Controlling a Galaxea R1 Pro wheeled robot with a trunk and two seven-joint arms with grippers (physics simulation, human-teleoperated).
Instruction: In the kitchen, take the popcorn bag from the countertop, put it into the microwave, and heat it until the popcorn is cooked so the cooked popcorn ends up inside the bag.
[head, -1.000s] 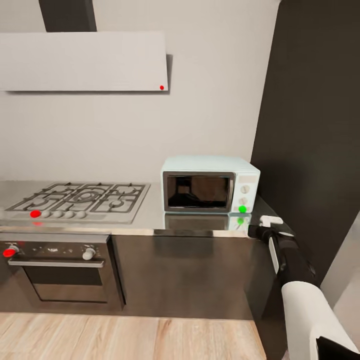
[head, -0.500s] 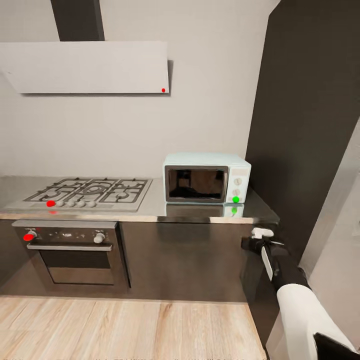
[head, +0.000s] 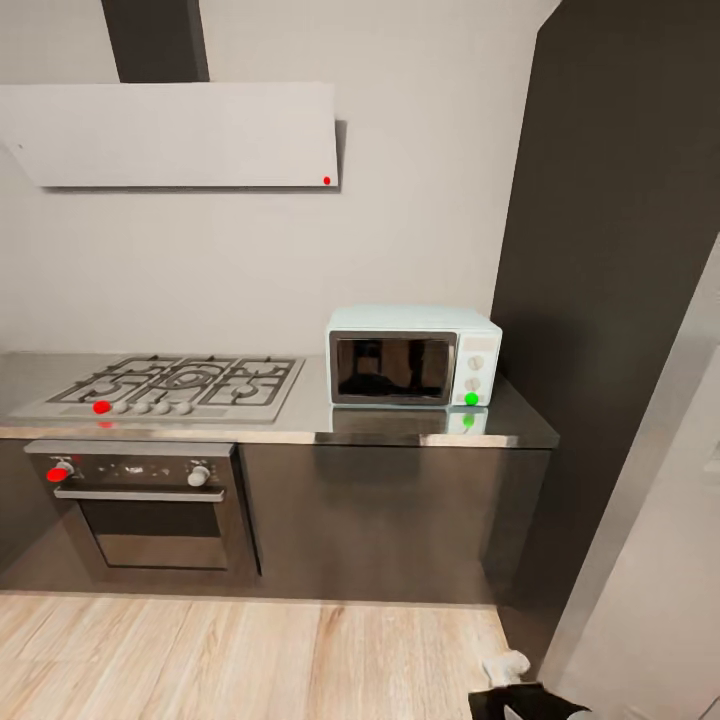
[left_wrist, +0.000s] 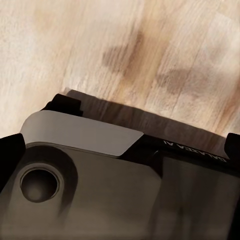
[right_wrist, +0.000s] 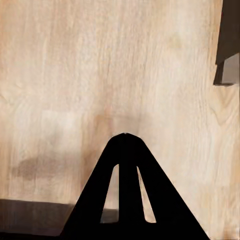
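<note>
Pale wood floor (head: 250, 660) nearest, under both wrist cameras. Right tool (right_wrist: 126, 137) pressed together, empty, tips meeting over floor; its arm at head view's 5 o'clock. Left tool's state: cannot tell. Farther: oven (head: 140, 510), hob (head: 175, 385) on glossy grey desk (head: 420, 428). Mint microwave (head: 412, 356) on desk, door shut, at 3 o'clock of hob. Popcorn bag unseen.

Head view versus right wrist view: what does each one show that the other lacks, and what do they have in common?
Head view alone: the mint-blue microwave, door closed, on the glossy grey countertop, beside the steel gas hob, with the oven below and the flat grey hood above. Right wrist view alone: the right hand close up, its dark fingertips meeting at a point, shut on nothing. Both: the pale wooden floor.
</note>
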